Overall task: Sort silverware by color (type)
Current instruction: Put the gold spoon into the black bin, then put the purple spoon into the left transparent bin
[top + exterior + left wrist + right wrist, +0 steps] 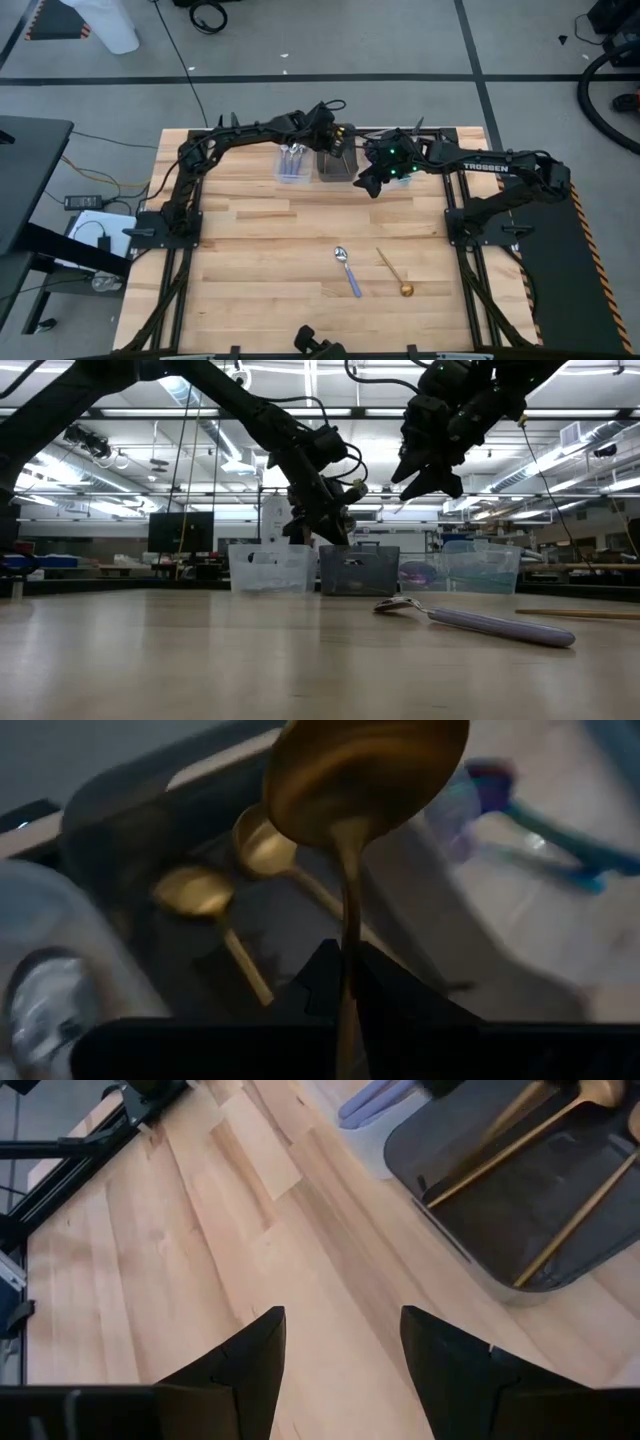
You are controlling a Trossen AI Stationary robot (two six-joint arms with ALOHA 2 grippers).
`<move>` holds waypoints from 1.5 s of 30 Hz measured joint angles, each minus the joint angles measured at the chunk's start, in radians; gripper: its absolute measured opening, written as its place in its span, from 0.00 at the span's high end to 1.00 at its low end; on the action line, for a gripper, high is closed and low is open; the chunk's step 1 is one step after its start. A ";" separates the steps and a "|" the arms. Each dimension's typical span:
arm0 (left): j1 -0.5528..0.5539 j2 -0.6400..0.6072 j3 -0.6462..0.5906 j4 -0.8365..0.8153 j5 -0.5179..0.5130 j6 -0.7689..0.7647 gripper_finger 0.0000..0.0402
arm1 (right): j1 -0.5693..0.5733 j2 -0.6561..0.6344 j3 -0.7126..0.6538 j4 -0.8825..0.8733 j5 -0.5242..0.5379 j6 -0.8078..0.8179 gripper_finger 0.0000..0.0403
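Left gripper up over dark bin at table's far edge, fingers clamped narrow on handle of a gold spoon; bowl end out ahead of fingers, above bin interior. Two more gold spoons lying inside that dark bin, bowls close together, handles angled across bin floor; also seen as gold handles from right wrist cam.

Right gripper hovering just beside dark bin, on its right side, above bare wood table; fingers part open, nothing between them. In low view, held well above tabletop, over the row of bins.

Clear bin to left of dark bin, touching or nearly so, w/ silver spoons in it. Third clear bin on far right of row, something blue-purple inside, partly hidden by right arm from overhead; contents not sharp enough to count.

Two spoons loose on table, nearer front edge, well apart from bins: silver spoon with blue-purple handle, bowl toward bins, handle toward front; gold spoon on table just right of it, bowl toward front, handle angled back-left. Not touching each other.
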 joint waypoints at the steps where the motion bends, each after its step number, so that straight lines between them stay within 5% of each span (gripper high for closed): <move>1: 0.001 0.000 -0.001 -0.010 0.000 0.008 0.94 | 0.000 0.000 0.000 -0.001 0.001 0.000 0.48; 30: 0.004 0.063 0.001 -0.069 0.095 -0.042 0.93 | 0.008 0.000 0.000 -0.018 0.023 0.000 0.48; 40: 0.001 0.058 0.001 -0.074 0.094 -0.057 0.74 | 0.008 0.001 0.000 -0.017 0.037 -0.001 0.48; 45: 0.004 0.034 0.016 -0.078 0.083 -0.054 0.71 | -0.002 0.000 0.000 -0.027 0.026 -0.003 0.48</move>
